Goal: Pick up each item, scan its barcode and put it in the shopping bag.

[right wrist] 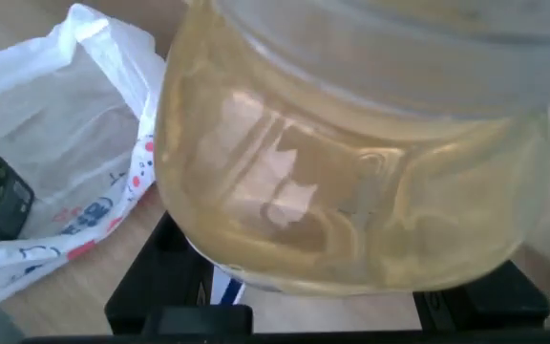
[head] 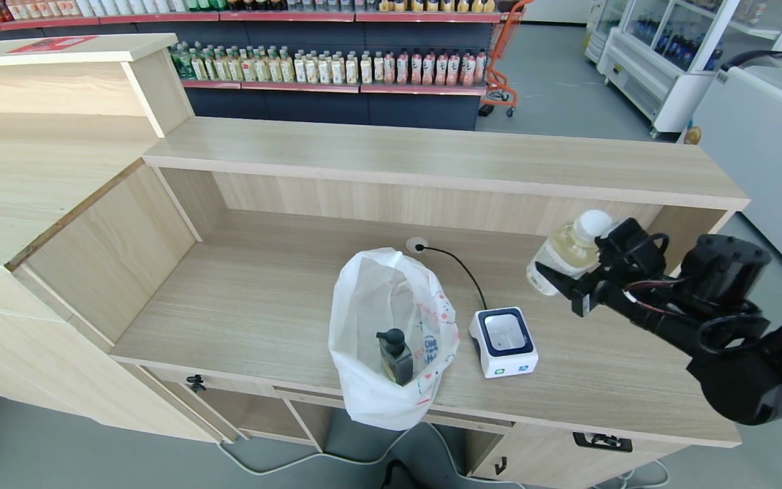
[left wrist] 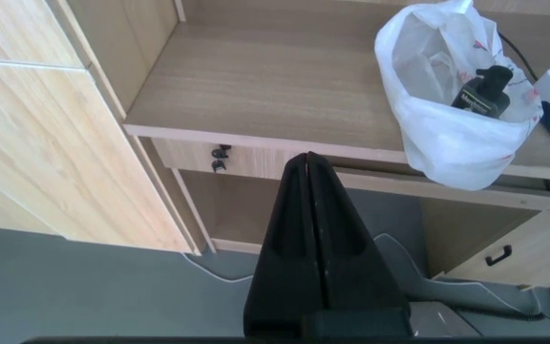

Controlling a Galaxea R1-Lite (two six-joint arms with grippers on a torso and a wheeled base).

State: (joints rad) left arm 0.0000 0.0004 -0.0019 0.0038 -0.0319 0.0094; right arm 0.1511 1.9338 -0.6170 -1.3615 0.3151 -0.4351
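The wooden checkout counter [head: 255, 292] has a low work surface walled on the left and far sides, with a raised ledge along the far edge. A white plastic shopping bag [head: 364, 305] stands open at the near edge, near the middle, its lower part bulging over the edge.

The right gripper [head: 573, 272] is above the right part of the counter, to the right of and beyond the scanner, its fingers clamped on a clear drink bottle [head: 563, 257] of pale yellow liquid. The bottle is lifted off the surface and tilted. Its long axis runs from the base, low and to the left, up to the white cap at the far right. In the right wrist view the bottle [right wrist: 351, 162] sits between the two dark fingers, with the bag [right wrist: 55, 124] beyond it.

The left gripper [left wrist: 308, 205] is on the near left, higher than the counter's near edge, its fingers pressed together on nothing.

A white barcode scanner [head: 503, 341] with a dark-rimmed window facing up sits just right of the bag. A dark pump bottle [head: 396, 354] stands upright inside the bag, spout pointing left. A black cable [head: 462, 268] runs from the scanner to a round hole [head: 417, 244] farther back.
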